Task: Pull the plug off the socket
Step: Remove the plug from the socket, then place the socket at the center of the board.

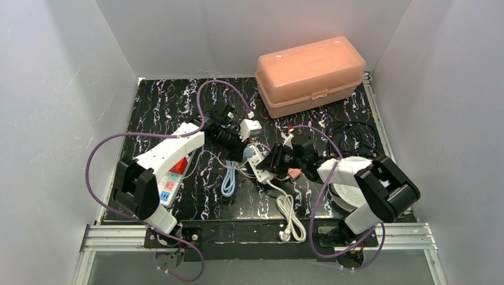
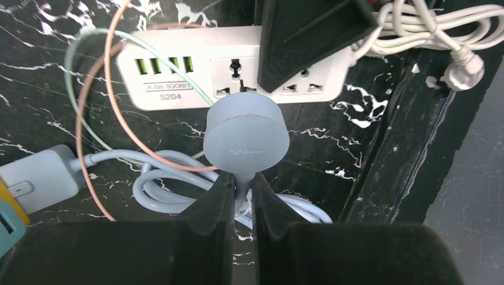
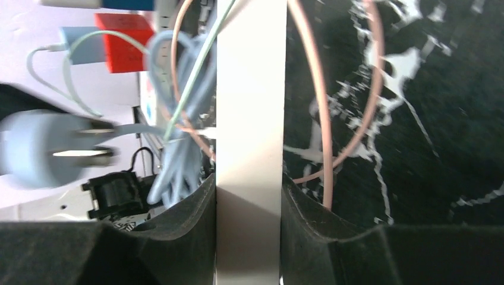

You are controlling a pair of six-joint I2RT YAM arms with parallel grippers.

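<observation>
Jaws, left gripper [image 2: 242, 189]: closed on the plug [image 2: 246, 136] at its thin cord neck.
Jaws, right gripper [image 3: 249, 196]: clamped across the power strip [image 3: 249, 119].
Plug: prongs bare, just clear of the socket; strip at 12 o'clock.
Risk, grip: hold on neck, not body; probable slip or cord strain.
Risk, snag: pink wire [image 2: 107, 56] looped at 9 o'clock; may catch.

Right wrist view: plug [image 3: 44, 148] blurred, power strip [image 3: 249, 119] cut off top and bottom; left wrist view: right jaws partly hide that strip.
</observation>
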